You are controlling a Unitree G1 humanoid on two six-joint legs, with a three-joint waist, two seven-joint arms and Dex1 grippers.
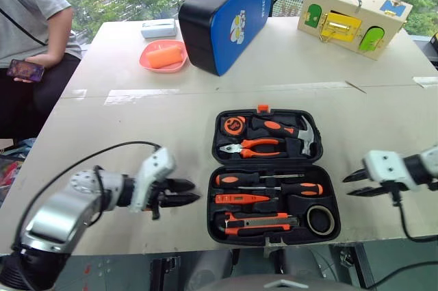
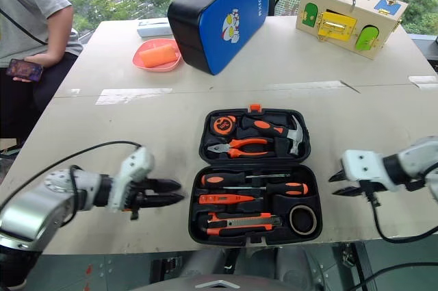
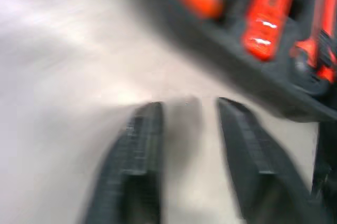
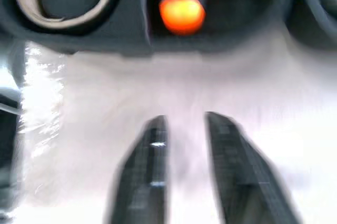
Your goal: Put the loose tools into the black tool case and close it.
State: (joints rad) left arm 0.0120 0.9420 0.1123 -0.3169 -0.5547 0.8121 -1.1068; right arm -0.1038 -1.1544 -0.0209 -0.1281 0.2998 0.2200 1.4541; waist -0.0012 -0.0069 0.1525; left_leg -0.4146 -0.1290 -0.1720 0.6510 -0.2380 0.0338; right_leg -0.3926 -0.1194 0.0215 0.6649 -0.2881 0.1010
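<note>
Lying open: moulded black plastic tool case (image 1: 270,236), recesses filled.

Table (image 1: 137,140): we see it pale.
Near edge: open black tool case (image 1: 272,178).
Far side: blue case (image 1: 226,14), pink dish (image 1: 163,56), wooden box (image 1: 352,17).

Head stereo pair looking down over the tabletop (image 1: 171,127), wrist cameras low and close, all sharing the open case (image 1: 270,181)
</note>
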